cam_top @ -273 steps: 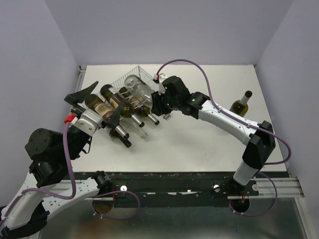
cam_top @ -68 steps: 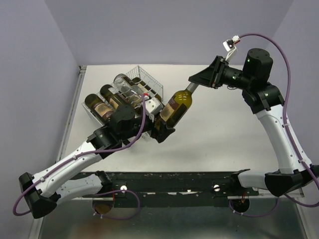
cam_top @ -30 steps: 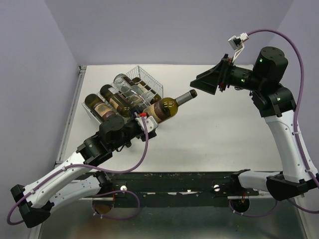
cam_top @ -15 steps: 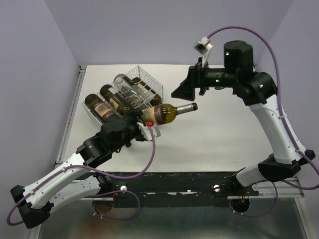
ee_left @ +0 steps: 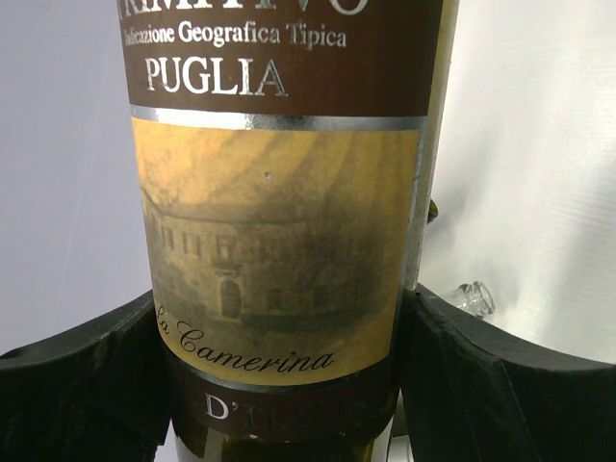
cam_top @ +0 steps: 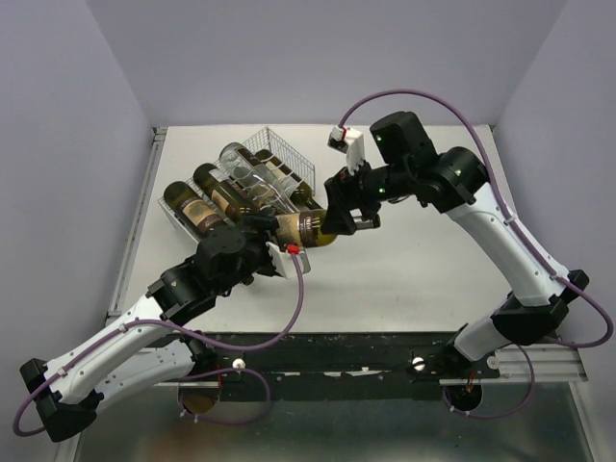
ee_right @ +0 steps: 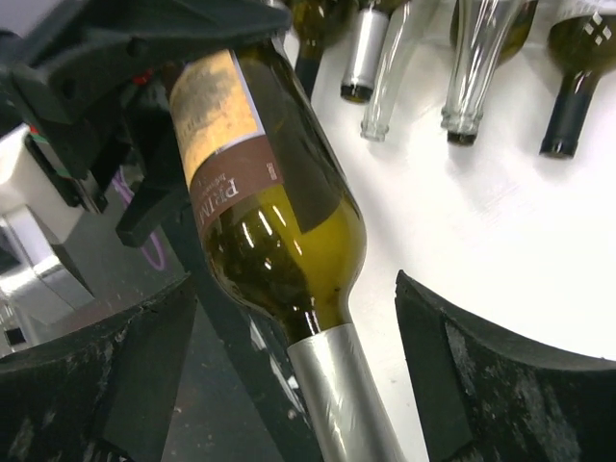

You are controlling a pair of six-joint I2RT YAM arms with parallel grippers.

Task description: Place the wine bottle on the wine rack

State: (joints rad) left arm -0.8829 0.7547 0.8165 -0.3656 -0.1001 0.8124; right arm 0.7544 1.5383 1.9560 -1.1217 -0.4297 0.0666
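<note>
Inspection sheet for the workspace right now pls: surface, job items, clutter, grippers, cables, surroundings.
Surface: white table, no marks seen.
Job's things: wine bottle held off the table, beside the wine rack; rack holds several bottles, bare mesh at its far-right end.
Clutter: nothing seen.
Grippers: left gripper shut on the bottle's body; right gripper open, fingers either side of the neck, not touching.
Cables: purple cables loop off both arms, no snag seen.
Surroundings: pale walls on three sides; black rail at the near edge.
</note>
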